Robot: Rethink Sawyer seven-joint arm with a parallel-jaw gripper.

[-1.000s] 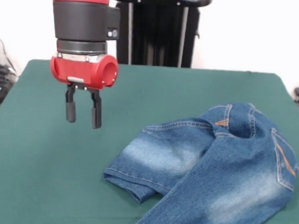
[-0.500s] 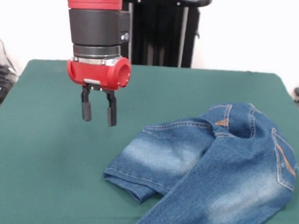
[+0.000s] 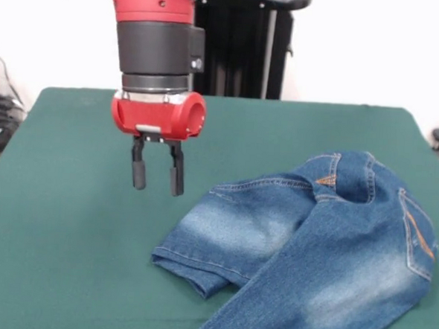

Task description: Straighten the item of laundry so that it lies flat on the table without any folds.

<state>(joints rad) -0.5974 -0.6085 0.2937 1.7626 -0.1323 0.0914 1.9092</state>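
Front view: gripper (image 3: 157,176) hangs spread above the table (image 3: 67,222); jeans (image 3: 311,252) lie folded, lower leg cut off.

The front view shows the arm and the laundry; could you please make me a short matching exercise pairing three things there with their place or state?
Things:
1. end effector
2. jeans
3. table

Places or states:
A. dark green, bearing the laundry
B. open, hanging above the table left of the denim in the picture
C. rumpled, one leg folded across, at the picture's right

Pairs: 1-B, 2-C, 3-A
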